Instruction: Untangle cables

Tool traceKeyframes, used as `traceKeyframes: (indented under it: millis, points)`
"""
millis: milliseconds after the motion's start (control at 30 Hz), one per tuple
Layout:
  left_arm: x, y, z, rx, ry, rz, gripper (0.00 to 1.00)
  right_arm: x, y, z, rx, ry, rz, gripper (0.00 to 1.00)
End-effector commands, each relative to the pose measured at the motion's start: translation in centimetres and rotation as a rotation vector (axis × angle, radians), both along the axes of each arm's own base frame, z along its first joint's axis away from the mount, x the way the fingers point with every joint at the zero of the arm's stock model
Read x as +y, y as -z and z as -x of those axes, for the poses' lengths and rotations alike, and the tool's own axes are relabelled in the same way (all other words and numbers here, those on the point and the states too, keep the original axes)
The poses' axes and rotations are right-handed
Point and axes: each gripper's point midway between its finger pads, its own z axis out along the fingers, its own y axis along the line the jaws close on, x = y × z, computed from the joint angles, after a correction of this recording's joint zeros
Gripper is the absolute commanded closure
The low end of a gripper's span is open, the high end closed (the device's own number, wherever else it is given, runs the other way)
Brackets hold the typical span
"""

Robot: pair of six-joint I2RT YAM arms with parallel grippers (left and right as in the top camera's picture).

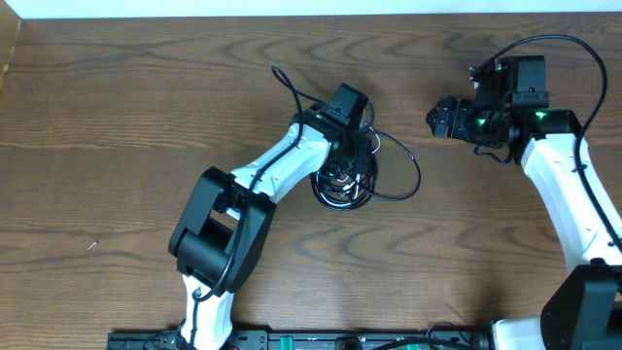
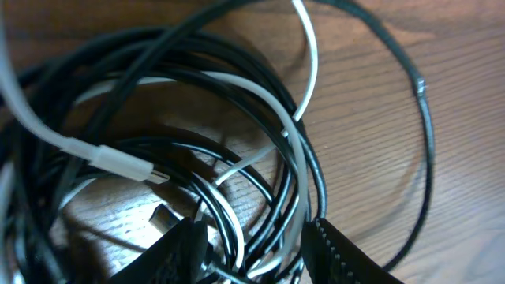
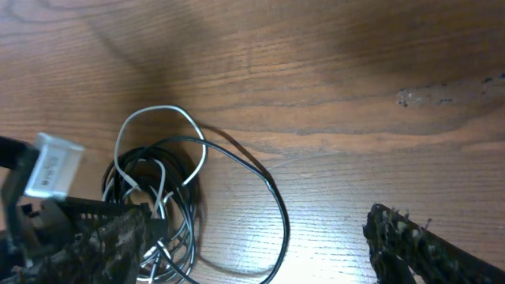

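My left pincer (image 2: 252, 241) stood half open astride the cables (image 1: 340, 190), pinching none. Their loose black loop reached rightward. My right pincer (image 3: 248, 233) gaped wide, empty.

overhead: top-down, far | wrists: low, close | shared: cables (image 1: 342, 194)

We find no readable text in any view. A white tag (image 3: 54, 164) at the left edge of the right wrist view shows faint print, too blurred to read.
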Motion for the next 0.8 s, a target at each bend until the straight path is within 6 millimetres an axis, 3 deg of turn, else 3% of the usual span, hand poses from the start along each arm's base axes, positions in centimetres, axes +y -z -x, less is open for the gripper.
traceKeyframes:
  millis: [0,233,433,467,567,667,767]
  points:
    - [-0.5,0.6,0.4,-0.012,0.033,-0.015,0.55,-0.1,-0.1,-0.2,-0.003,0.000,0.007,0.14]
    - [0.4,1.5,-0.4,-0.049,0.009,-0.085,0.57,-0.1,-0.1,-0.2,-0.003,-0.001,0.007,0.14]
    - [0.3,2.1,-0.8,-0.060,0.000,-0.088,0.65,-0.1,-0.1,-0.2,-0.003,-0.002,0.007,0.14]
    - [0.4,2.1,-0.9,-0.065,-0.003,-0.094,0.69,-0.1,-0.1,-0.2,-0.003,-0.002,0.007,0.14]
    - [0.3,2.1,-1.1,-0.071,-0.004,-0.093,0.92,-0.1,-0.1,-0.2,-0.003,-0.002,0.006,0.14]
    - [0.0,1.7,-1.7,-0.098,0.002,-0.078,0.93,-0.1,0.0,-0.2,-0.003,-0.002,0.006,0.14]
    - [-0.3,-0.1,-2.2,-0.124,0.004,-0.045,0.93,0.2,0.0,-0.2,-0.003,-0.007,0.007,0.15]
